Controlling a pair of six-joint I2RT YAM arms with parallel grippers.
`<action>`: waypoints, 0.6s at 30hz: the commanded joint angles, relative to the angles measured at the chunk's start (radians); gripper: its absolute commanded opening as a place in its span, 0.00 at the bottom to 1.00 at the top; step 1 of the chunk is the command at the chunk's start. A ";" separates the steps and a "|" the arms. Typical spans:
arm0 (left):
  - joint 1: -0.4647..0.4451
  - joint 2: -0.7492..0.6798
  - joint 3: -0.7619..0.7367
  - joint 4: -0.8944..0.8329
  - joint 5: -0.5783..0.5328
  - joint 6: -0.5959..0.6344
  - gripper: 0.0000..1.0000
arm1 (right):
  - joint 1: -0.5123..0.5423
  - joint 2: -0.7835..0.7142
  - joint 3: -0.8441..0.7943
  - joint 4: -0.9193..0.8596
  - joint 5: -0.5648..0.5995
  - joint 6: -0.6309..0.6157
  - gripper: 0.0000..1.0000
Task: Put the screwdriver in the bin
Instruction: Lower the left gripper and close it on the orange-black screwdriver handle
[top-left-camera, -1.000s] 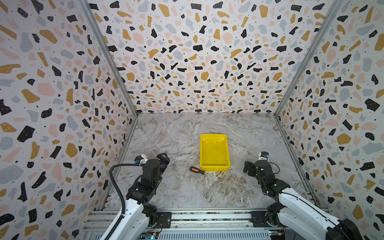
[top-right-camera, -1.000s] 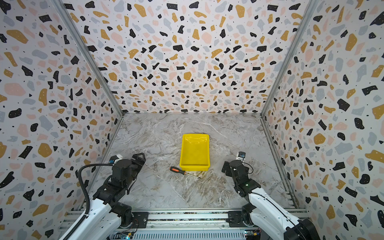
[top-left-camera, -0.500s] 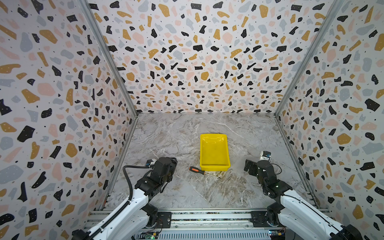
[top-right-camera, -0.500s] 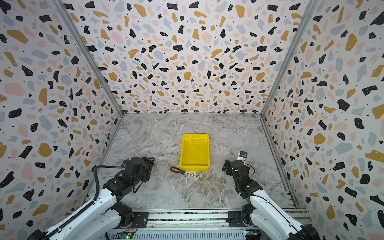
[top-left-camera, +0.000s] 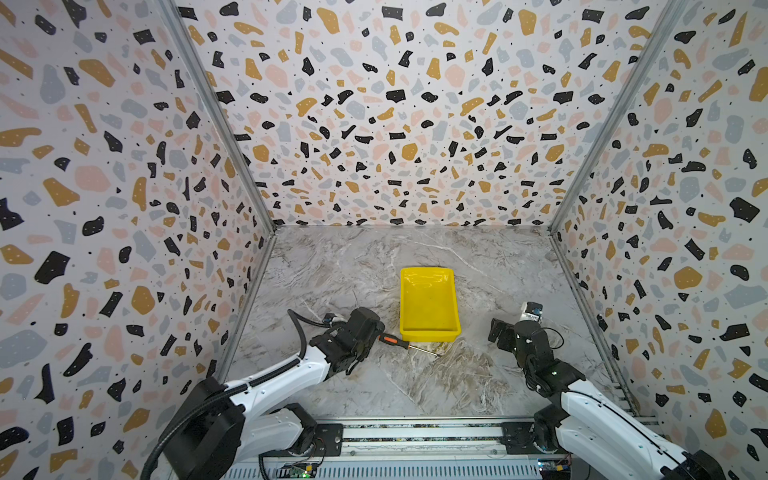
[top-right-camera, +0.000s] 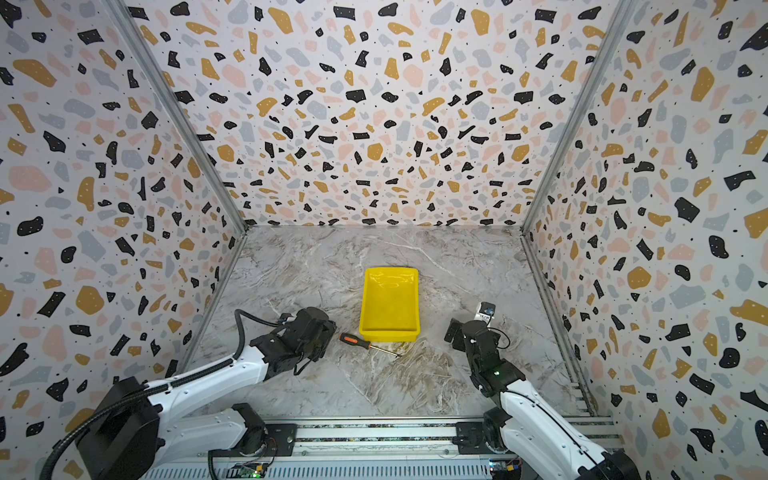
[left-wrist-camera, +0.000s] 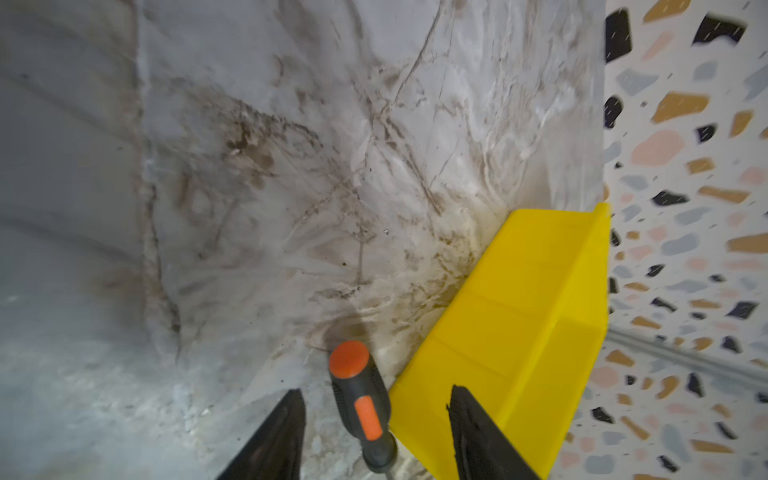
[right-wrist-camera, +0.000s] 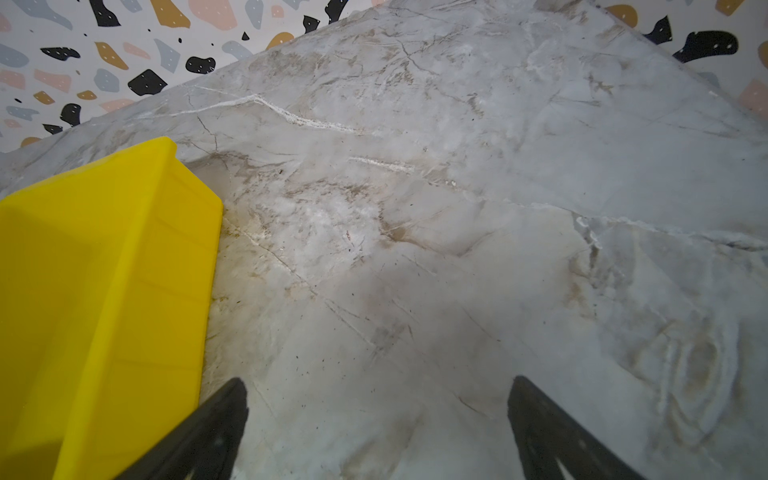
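Screwdriver (top-left-camera: 392, 340) and yellow bin (top-left-camera: 430, 335) share your marbled desk (top-left-camera: 374, 386), the bin at mid-desk, open side up. Your left claw (left-wrist-camera: 376, 392) sits low by its near left corner, fingers apart on either side of the handle, gaps both ways. Your right claw (right-wrist-camera: 378, 382) is apart too, over bare desk right of the bin. Your screwdriver lies flat outside the bin, just off its near wall, handle toward the left claw.

text: none readable; screwdriver (left-wrist-camera: 360, 405) handle: no legible marking; bin (left-wrist-camera: 519, 324) wall: no legible marking
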 joint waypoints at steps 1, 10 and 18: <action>-0.018 0.058 0.051 0.046 0.018 0.038 0.49 | 0.005 -0.004 0.005 -0.001 0.016 0.006 0.99; -0.037 0.074 0.041 0.035 0.005 -0.002 0.53 | 0.006 -0.010 0.006 -0.001 0.017 0.006 0.99; -0.050 0.063 -0.033 0.158 0.089 -0.128 0.54 | 0.006 -0.031 -0.002 -0.003 0.024 0.010 0.99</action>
